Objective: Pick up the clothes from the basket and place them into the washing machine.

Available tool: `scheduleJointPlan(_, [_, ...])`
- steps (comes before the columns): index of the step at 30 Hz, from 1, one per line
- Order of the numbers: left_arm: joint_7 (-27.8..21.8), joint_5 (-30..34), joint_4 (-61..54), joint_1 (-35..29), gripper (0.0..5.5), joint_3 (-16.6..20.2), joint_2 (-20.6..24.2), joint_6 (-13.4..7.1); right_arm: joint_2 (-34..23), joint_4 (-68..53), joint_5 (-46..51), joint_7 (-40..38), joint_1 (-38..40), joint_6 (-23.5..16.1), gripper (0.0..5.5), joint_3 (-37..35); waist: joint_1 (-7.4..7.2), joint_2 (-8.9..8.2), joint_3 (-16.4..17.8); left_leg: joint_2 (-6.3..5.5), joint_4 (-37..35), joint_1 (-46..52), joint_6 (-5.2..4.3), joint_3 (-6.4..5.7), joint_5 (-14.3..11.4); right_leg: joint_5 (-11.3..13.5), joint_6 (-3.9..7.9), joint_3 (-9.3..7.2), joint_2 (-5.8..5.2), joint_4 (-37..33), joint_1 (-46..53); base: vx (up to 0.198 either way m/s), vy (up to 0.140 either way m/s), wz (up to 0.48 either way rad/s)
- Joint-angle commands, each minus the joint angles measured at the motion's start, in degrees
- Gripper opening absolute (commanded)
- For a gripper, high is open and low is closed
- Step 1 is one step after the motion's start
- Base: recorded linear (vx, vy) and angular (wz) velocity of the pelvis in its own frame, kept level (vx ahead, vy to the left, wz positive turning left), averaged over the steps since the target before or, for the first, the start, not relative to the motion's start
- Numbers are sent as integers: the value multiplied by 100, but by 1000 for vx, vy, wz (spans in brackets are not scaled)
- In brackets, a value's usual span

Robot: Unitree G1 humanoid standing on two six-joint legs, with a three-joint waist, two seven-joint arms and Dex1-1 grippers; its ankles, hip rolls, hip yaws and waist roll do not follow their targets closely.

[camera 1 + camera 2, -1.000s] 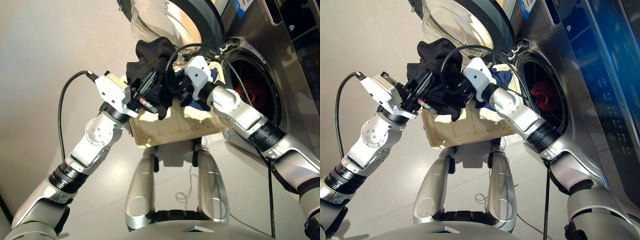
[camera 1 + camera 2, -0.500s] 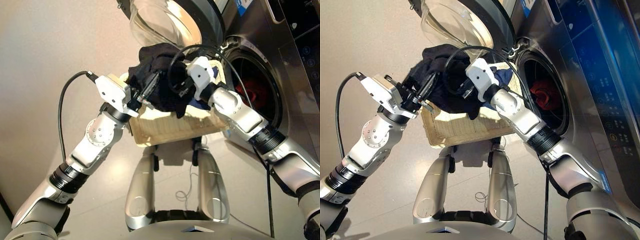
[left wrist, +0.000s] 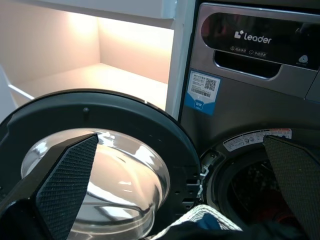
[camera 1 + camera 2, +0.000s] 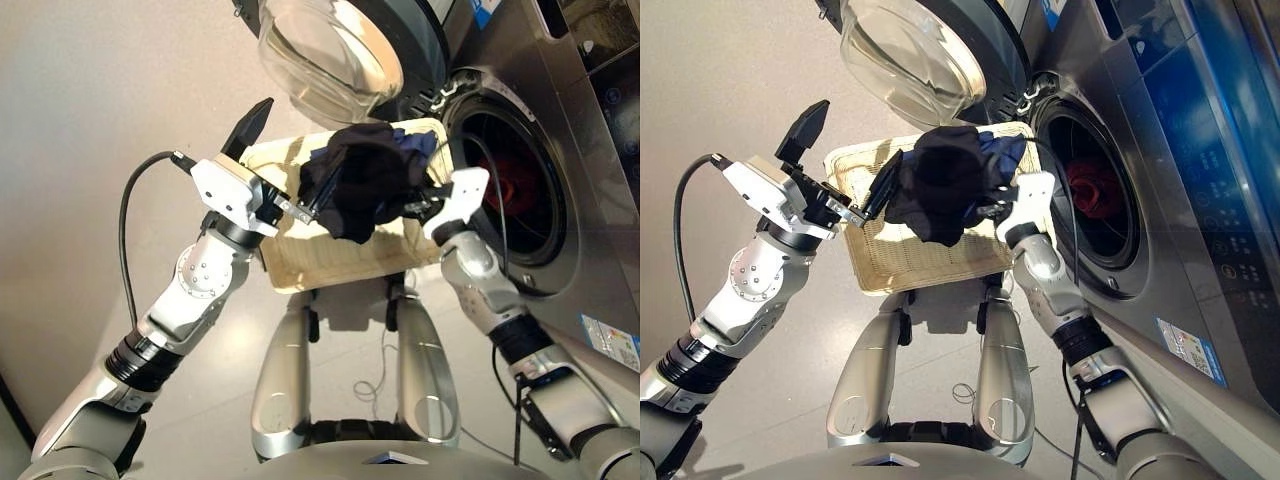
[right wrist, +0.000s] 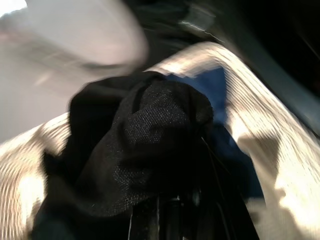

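Note:
A black garment (image 4: 362, 182) hangs bunched above the basket (image 4: 330, 268), with my right gripper (image 4: 416, 205) shut on its right side; cloth covers that gripper's fingers in the right wrist view. My left gripper (image 4: 298, 142) is open, one finger raised clear and the other touching the garment's left edge. A navy garment (image 4: 415, 143) lies in the basket's far corner, beside the washing machine (image 4: 575, 200). A coral-red garment (image 4: 512, 186) lies inside the open drum.
The round glass door (image 4: 330, 50) stands swung open to the left of the drum, just beyond the basket. The washer's dark control panel (image 3: 260, 45) sits above the drum. A black cable (image 4: 128, 215) loops off my left wrist.
My left gripper let go of the black garment and opened wide. My right arm drew back and to the right, carrying the garment lower and closer to the drum.

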Motion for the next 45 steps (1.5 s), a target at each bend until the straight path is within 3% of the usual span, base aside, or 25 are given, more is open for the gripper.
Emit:
scheduleJointPlan(1, [104, 178, -386, 121, 550, 211, -170, -464, 299, -257, 1001, 147, -100, -673, 0, -367, -112, 0, -374, -249, 308, -163, -6, 85, -157, 659, 257, 78, -63, -832, 9, 0, 0, 0])
scheduleJointPlan(7, [71, 40, -335, 114, 550, 194, -317, -382, 783, 452, 3065, 579, -423, -826, 0, -1180, -99, 37, -361, -260, 340, -200, -18, 84, -184, 633, 242, 94, -58, -830, 0, 0, 0, 0])
scheduleJointPlan(14, [-93, -185, -192, 190, 550, 206, -498, -272, 724, 652, 4322, 962, -829, -1110, 0, -1977, -80, 62, -305, -269, 439, -336, -32, 62, -217, 604, 229, 111, -44, -756, -114, 0, 0, 0])
scheduleJointPlan(22, [-185, -329, -119, 198, 550, 100, -381, -262, 163, 855, 4367, 514, -1627, -1709, 0, -2587, -24, 176, -53, -298, 694, -778, -14, 28, -247, 581, 235, 130, -62, -521, -538, 0, 0, 0])
scheduleJointPlan(28, [-201, -452, -90, 169, 550, -76, -262, -248, -475, 1239, 4442, 156, -2330, -1996, 0, -2893, 7, 334, 57, -335, 1477, -1616, 13, -2, -443, 352, 142, 230, -52, 382, -1334, -55, -3, 208])
scheduleJointPlan(33, [-187, -829, 163, 614, 550, 42, -330, -171, -1131, 1473, 4279, -228, -2774, -2106, 0, -2958, 81, 392, 57, -273, 2398, -2587, 7, -45, -754, 50, 96, 275, -39, 1351, -2266, -23, -3, 62])
scheduleJointPlan(45, [186, -777, -149, 1141, 550, 450, -243, -197, -2582, 1841, 4253, -761, -3212, -2358, 0, -3050, 45, 253, 57, -240, 3696, -4209, -25, -76, -1098, -309, -3, 267, 87, 2661, -3842, 0, 0, 0])
